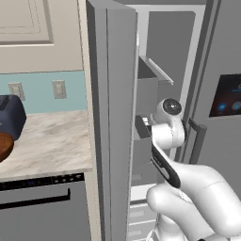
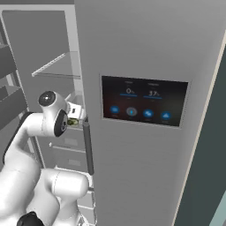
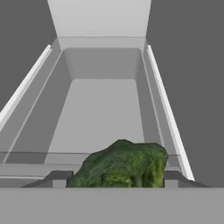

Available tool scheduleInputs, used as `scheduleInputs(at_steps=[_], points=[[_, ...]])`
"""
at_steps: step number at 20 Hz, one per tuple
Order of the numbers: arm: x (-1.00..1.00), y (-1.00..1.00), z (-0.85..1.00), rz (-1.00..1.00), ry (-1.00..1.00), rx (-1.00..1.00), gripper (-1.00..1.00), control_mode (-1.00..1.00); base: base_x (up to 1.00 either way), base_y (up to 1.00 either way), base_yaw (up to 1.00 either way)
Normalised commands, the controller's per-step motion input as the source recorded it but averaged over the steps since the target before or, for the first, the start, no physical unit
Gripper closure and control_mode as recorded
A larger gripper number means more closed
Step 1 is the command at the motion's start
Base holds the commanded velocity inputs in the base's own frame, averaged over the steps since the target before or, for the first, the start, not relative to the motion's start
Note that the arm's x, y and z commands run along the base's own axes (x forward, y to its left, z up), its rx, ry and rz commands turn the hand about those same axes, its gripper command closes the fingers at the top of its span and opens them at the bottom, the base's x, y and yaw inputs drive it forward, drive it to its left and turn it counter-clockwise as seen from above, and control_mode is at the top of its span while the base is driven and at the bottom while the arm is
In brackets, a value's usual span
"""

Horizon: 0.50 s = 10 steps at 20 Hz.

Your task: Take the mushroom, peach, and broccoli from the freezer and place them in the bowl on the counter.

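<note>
The gripper [image 3: 113, 178] has the broccoli [image 3: 120, 165] between its two finger tips, seemingly gripped, about halfway up the freezer [image 1: 141, 108] above a grey shelf tray [image 3: 103, 109]. If the grip is shallow, the bumpy floret could slip out when pulled past the tray lip. The bowl [image 1: 4, 146] is cut off at the worktop [image 1: 52, 141] edge; the finger contact itself is hard to make out

broccoli [image 3: 121, 166] between claw [image 3: 113, 178] fingertips, open shelf room beyond, freezer [image 3: 100, 22] walls flanking
</note>
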Motion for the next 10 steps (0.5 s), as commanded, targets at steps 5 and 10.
scheduleInputs(at_steps=[5, 10], points=[[-0.47, -0.15, 0.35, 0.00, 0.00, 0.01, 1.00, -1.00, 0.00, 0.00, 0.00], [-0.60, -0.22, 0.37, 0.00, 0.00, 0.00, 1.00, -1.00, 0.00, 0.00, 0.00]])
